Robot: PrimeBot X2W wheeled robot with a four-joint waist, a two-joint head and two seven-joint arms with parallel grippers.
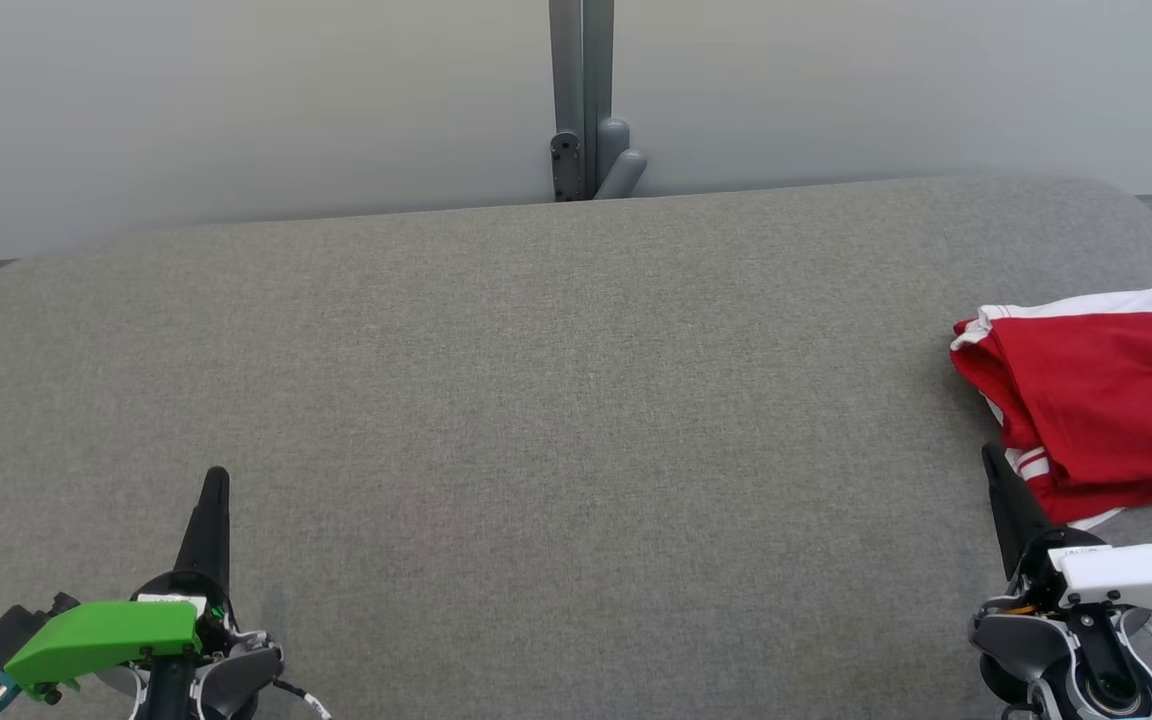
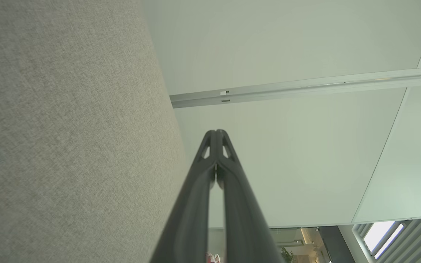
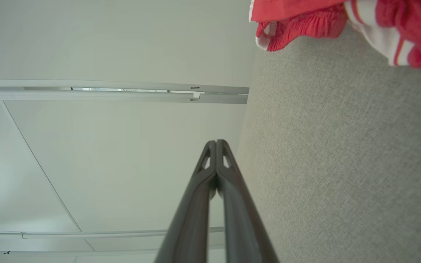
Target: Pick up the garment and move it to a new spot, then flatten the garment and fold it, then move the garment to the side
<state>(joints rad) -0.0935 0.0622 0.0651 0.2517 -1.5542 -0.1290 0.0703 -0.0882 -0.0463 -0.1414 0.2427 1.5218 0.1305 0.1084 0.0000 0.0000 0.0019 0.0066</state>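
A red garment (image 1: 1096,400) with white stripes lies folded at the right edge of the grey fabric table (image 1: 536,400), running out of the head view. In the right wrist view the garment (image 3: 305,18) shows along the top edge. My right gripper (image 1: 988,455) is shut and empty, its tip just beside the garment's near left corner; its fingertips (image 3: 216,143) meet. My left gripper (image 1: 218,475) rests at the lower left, far from the garment, shut with nothing in it, its fingertips (image 2: 216,132) pressed together.
A pale wall runs behind the table, with a grey post and bracket (image 1: 586,150) at its middle. The table's wide grey surface (image 2: 68,146) stretches between the two grippers.
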